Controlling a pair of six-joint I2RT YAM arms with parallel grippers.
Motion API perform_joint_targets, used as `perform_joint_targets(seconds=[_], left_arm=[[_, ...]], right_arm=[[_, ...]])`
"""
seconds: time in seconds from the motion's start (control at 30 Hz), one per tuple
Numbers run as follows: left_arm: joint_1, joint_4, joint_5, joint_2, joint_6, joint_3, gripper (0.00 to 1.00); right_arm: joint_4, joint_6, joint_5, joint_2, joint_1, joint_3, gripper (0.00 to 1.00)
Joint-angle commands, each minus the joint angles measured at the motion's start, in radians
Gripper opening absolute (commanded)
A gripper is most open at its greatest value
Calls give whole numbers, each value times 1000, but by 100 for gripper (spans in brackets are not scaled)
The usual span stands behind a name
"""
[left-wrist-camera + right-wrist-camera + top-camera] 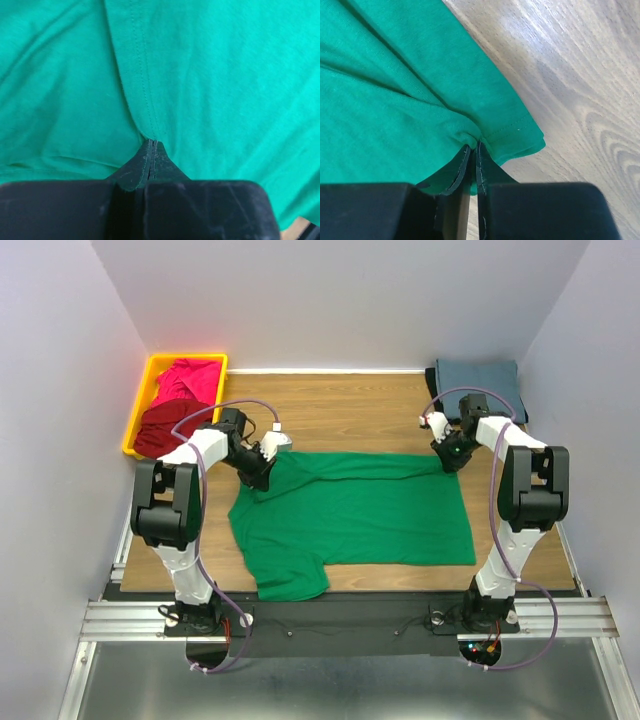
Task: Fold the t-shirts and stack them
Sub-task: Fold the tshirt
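Walls: you see plain white walls (pixel 340 300) at the back and on both sides.
Table: you look down on a light brown wooden table (pixel 340 405).
Rails: silver metal rails (pixel 340 618) run along its near edge.
Floor: a dull grey surface (pixel 330 685) lies below the rails.
Light: soft and even, with a pale shine on the wood.

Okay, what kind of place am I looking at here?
Probably a lab test booth for robot laundry folding: plain white walls box in a wooden table, two arms are bolted to a metal rail, and a yellow bin holds shirts.
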Motion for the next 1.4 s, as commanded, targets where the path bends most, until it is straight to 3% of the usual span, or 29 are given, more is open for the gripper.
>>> perform_joint_targets(seconds=[0.0,0.1,0.13,0.2,0.3,0.43,0.6,0.97,1.0,1.03,1.37], left_arm=[[-11,-122,51,-111,57,0,0],[-35,-166,53,-151,98,-19,0],[-48,-168,47,-162,115,-29,0],[-98,-159,30,-199,136,-78,0],[-175,-108,-10,-251,153,-158,4],[-209,-73,-44,-305,196,-230,33],[-158,-33,-53,-367,172,-235,44],[39,-25,139,-320,149,-191,49],[59,-33,172,-306,152,-183,57],[63,-36,180,-303,156,-186,62],[89,53,215,-273,71,-243,63]], right_arm=[[-35,-20,5,-44,3,57,12],[-64,-34,-14,-76,3,66,28],[-68,-23,-21,-84,3,69,46],[-77,21,-73,-119,3,97,52],[-104,92,-203,-141,6,158,52],[-111,165,-353,-147,40,195,52],[-42,251,-397,-118,187,213,52],[162,399,-371,49,503,287,52],[170,425,-365,88,535,314,53],[178,439,-361,106,549,328,52],[271,548,-310,267,663,428,54]])
